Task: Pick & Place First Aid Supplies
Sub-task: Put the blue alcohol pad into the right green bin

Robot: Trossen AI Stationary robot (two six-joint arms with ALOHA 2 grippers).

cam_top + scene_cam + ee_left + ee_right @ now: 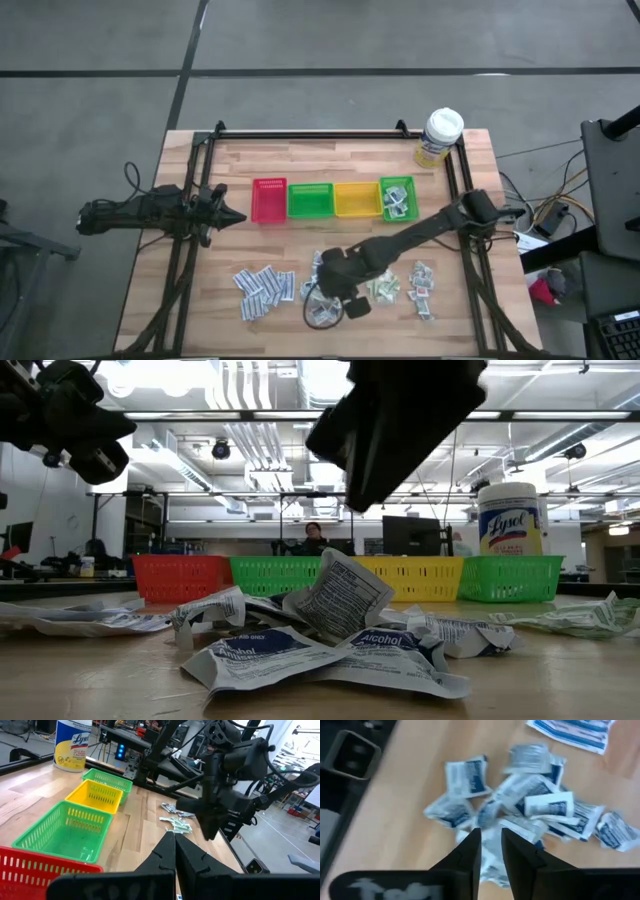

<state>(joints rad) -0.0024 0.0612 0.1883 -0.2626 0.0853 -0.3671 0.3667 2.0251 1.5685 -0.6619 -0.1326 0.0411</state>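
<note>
My right tool (490, 845) hovers over the white-blue sachets (530, 805) heaped on the desk (200, 300), fingers slightly parted, seemingly holding nothing. Next: drop onto one sachet, pinch, carry it binward.

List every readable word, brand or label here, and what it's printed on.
"Lysol": on the wipes tub behind the bins, also readable in the left wrist view.
"Alcohol": on a crumpled white-blue sachet at the front of the pile.
Fine print on the upright sachet: too small to read.
Sachets under the right pincer: blurred.
</note>
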